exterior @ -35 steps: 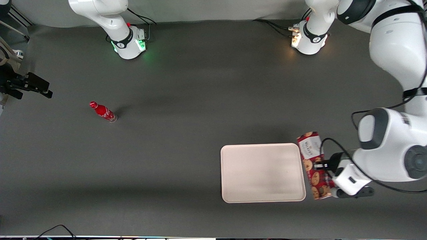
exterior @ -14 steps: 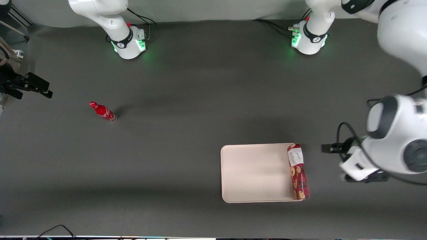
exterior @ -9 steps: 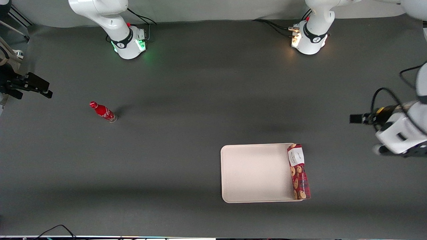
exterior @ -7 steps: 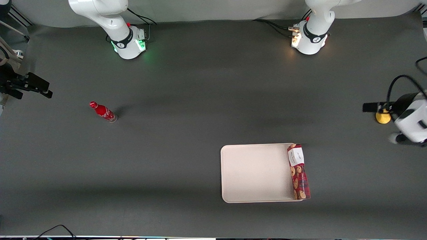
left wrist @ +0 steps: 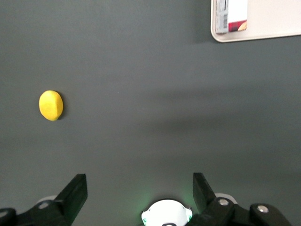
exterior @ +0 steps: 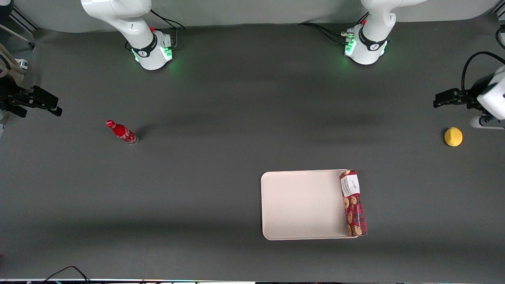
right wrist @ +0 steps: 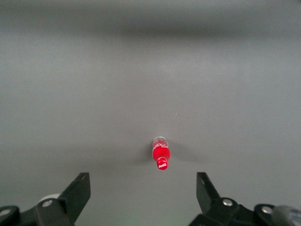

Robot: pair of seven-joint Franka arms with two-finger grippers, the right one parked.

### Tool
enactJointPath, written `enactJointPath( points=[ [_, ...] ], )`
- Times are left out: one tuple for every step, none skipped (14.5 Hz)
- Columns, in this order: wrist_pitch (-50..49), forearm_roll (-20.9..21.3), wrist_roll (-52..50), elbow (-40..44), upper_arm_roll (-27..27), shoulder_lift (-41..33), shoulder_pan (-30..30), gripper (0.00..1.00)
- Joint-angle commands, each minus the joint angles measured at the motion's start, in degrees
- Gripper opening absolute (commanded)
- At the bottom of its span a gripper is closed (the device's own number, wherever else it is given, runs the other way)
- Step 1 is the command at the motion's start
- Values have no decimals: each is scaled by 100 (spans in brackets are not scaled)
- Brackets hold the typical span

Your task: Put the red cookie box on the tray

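The red cookie box (exterior: 353, 202), dark-red plaid with cookies and a white label at its end farther from the front camera, lies along the edge of the pale cream tray (exterior: 302, 204) on the working arm's side, resting on the rim there. One end of the box (left wrist: 235, 16) and a corner of the tray (left wrist: 263, 34) show in the left wrist view. My left gripper (exterior: 444, 97) is open and empty, raised high at the working arm's end of the table, well away from the box. Its dark fingers (left wrist: 75, 190) stand wide apart.
A yellow lemon (exterior: 453, 136) lies on the mat under the left gripper's end, also in the left wrist view (left wrist: 51, 105). A small red bottle (exterior: 121, 132) stands toward the parked arm's end. The two arm bases (exterior: 365, 43) stand farthest from the front camera.
My gripper let go of the cookie box at the tray's edge, then rose and drew away toward the working arm's end of the table. The lemon came into sight.
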Motion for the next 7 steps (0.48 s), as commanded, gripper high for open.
enactJointPath(
  points=[
    [311,95,53,-208,-54,-296,-119,100],
    [311,113,53,-58,-55,-182,-119,100],
    [293,131,36,74,-55,-85,-119,100],
    [224,131,1,145,-64,-40,-127,100],
    [206,131,-17,146,-72,-40,-128,100],
    [197,140,-35,146,-72,-40,-128,100],
    [197,140,-44,146,-72,-40,-136,100]
  ],
)
